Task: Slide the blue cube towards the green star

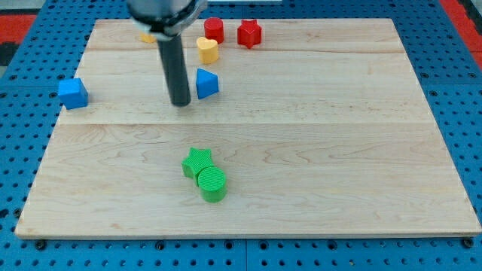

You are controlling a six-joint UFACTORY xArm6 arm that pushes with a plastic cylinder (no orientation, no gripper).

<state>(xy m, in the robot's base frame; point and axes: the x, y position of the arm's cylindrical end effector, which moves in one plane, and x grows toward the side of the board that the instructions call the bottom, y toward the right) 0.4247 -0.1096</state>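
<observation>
Wooden board (316, 150), pale planks, sits on blue pegboard-type surface (22, 188); bit of red at view's top corners. One camera, mounting unknown.

Arm: dark rod comes down from view's top, w/ my tip (180, 103) on the board, upper-left of centre. No pincer on this rig, just the straight rod, so nothing to call released or clenched; it grasps nothing.

Blocks, clock directions taken from board centre:
- Blue cube (73, 92) at approx 9–10 o'clock, hard against board's left edge, well apart from tip. Tip not touching it.
- Second blue block (207, 83), wedge/triangular-looking, at approx 11 o'clock, just beside tip at tip's 2 o'clock. Cannot tell if rod touches it; gap looks very thin.
- Yellow heart (207, 50) at 11–12 o'clock, directly above the blue wedge, near but apart.
- Red cylinder (215, 30) near board's top edge, just beside yellow heart at its 12–1 o'clock.
- Red block (249, 33), star- or pentagon-ish, shape not clear, at 12 o'clock on top edge, right of red cylinder, small gap btwn.
- Yellow/orange block (146, 36), mostly hidden behind rod's upper body; shape cannot be told.
- Green star (197, 162) at approx 7 o'clock, lower-middle of board.
- Green cylinder (212, 184) touching the star at star's 5 o'clock.

Blue cube vs green star: well apart, star lies at cube's 4 o'clock. Tip stands roughly btwn them but higher up the view, nearer the wedge than either.
</observation>
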